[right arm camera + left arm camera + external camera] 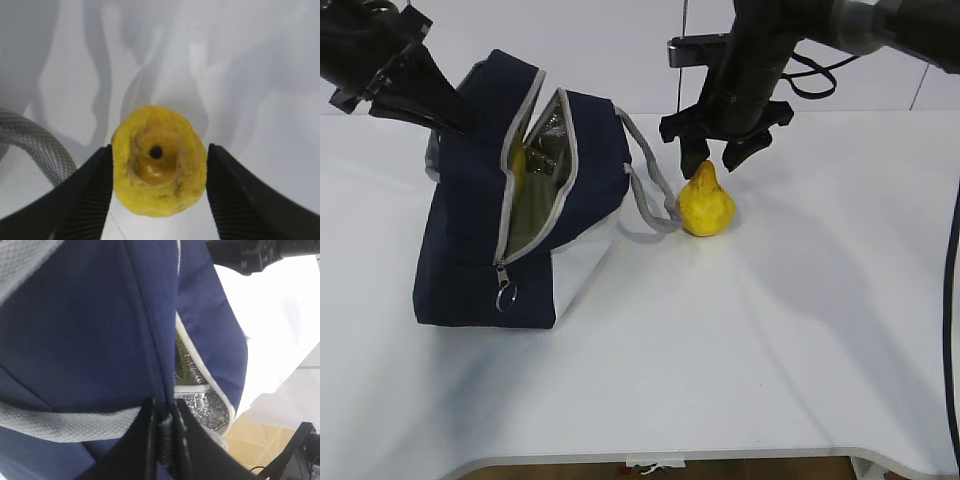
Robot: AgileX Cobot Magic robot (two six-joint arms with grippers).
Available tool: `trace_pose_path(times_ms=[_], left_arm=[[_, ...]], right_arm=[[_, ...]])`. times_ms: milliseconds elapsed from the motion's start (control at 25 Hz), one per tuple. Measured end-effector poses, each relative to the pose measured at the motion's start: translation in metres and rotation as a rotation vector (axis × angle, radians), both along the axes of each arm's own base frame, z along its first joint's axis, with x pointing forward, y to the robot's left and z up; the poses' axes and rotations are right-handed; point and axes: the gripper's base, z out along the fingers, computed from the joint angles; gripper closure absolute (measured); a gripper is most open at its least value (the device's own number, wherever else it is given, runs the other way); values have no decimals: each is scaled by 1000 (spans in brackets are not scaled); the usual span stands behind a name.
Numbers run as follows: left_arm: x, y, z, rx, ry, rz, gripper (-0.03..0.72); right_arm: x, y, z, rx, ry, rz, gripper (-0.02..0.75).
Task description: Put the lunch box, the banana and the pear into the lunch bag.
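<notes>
Your right pincer [157,192] straddles the pear [159,167], wide; the exterior high and left wrist views show the left pincer [163,432] clamping the lunch bag [90,340] edge.

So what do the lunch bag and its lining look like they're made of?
The lunch bag looks like navy woven fabric, matte, with grey webbing handles. Its lining seems to be a silvery foil, crinkled and shiny, probably insulation.

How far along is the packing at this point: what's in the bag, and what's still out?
Inside the open lunch bag a pale green lid, likely the lunch box, and a yellow sliver that may be the banana show. The left gripper pinches the bag's edge. The right gripper straddles the pear, jaws open, on the table. Left: the pear.
</notes>
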Motion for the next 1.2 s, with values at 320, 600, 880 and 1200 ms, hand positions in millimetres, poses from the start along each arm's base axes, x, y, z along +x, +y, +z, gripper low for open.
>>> trace_pose_path(times_ms=[320, 600, 880, 1200], left_arm=[[0, 0, 0, 0, 0, 0, 671], [0, 0, 0, 2, 0, 0, 671], [0, 0, 0, 3, 0, 0, 671], [0, 1, -1, 11, -1, -2, 671]], right_arm=[[1, 0, -10, -8, 24, 0, 293], [2, 1, -17, -14, 41, 0, 304], [2, 0, -17, -20, 39, 1, 431], [3, -3, 3, -62, 17, 15, 444]])
